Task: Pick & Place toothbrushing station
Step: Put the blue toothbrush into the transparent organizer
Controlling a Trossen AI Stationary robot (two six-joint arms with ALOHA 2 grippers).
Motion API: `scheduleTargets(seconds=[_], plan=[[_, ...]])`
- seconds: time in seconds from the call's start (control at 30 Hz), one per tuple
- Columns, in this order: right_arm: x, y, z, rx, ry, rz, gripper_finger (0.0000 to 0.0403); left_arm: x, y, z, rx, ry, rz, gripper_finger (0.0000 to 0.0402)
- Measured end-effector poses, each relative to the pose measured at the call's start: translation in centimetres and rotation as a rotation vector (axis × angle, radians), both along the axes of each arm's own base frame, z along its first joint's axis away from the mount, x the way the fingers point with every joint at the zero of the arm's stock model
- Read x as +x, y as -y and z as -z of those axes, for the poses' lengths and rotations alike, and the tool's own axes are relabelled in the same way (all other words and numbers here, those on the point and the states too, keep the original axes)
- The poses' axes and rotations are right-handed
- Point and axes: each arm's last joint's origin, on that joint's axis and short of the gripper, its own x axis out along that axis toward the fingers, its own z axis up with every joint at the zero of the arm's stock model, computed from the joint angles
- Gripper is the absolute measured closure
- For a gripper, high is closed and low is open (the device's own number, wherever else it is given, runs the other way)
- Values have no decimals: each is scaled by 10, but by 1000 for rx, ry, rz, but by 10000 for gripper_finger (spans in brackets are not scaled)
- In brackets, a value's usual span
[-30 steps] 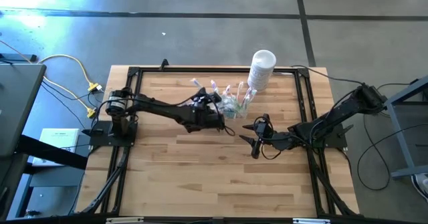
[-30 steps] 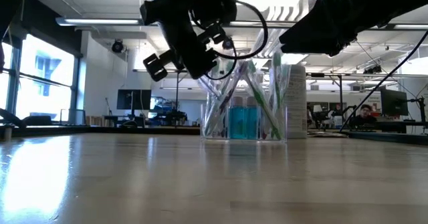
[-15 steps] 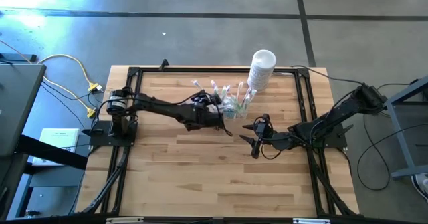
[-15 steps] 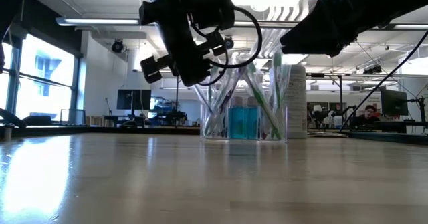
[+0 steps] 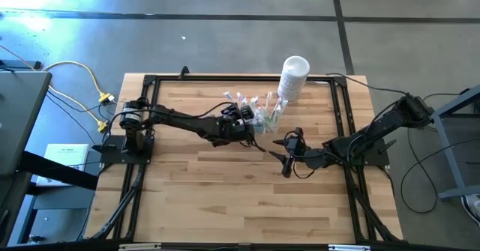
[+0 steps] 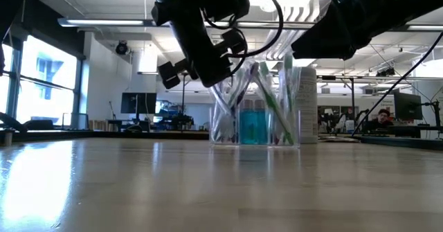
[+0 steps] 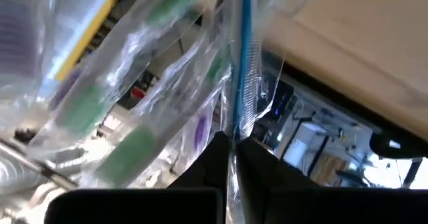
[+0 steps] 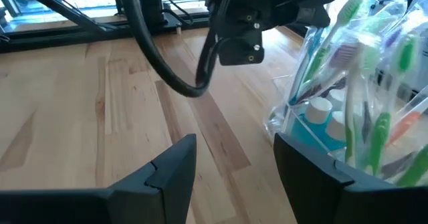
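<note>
Where the light wooden tabletop [image 5: 225, 198] nears its far edge, stands the toothbrushing station [image 5: 262, 118], a small clear plastic holder with upright compartments, packed with wrapped toothbrushes [image 6: 277, 100] in green, purple and white and showing something blue [image 6: 250, 127] low in its middle. Rests flat on the tabletop, upright, seen level in the low view [image 6: 255, 121]. Just behind it, toward the far right, a white cylindrical container [image 5: 293, 77], close beside the holder but whether touching cannot be told.

Reaching in from the left side, the left gripper [image 5: 247, 122], above the holder's left side and up among the toothbrush wrappers. Clenched tight in the left wrist view [image 7: 233, 147], the two dark fingers nearly meeting on a thin clear edge with a blue strip running up from it; whether that edge belongs to the holder's wall or to a wrapper cannot be told.

High over the tabletop, near the holder's right front, the right gripper [image 5: 285, 153], apart from the holder, fingers spread and nothing between them [image 8: 234, 167]. Facing the holder [image 8: 348, 117] and the left arm's wrist.
</note>
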Motion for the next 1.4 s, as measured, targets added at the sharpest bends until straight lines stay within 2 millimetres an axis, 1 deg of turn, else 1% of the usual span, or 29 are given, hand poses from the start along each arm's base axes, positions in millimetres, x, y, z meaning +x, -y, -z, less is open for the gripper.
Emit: scheduleTargets(seconds=[0.17, 0.53, 0.67, 0.87, 1.3, 1.4], plan=[[0, 0, 1, -4, -7, 0, 210, 1, 1, 1, -27, -59, 54, 394], [-1, 0, 2, -9, -19, 0, 210, 0, 1, 2, -28, -125, 88, 393], [-1, 1, 2, -13, -18, 10, 210, 1, 1, 2, -49, -103, 91, 393], [-1, 1, 2, -13, -18, 10, 210, 2, 3, 4, -156, 3, 96, 393], [-2, 1, 3, -25, -34, 18, 210, 7, 3, 1, -153, 22, 134, 393], [-2, 1, 3, -26, -36, 19, 210, 8, 3, 0, -159, 50, 134, 393]])
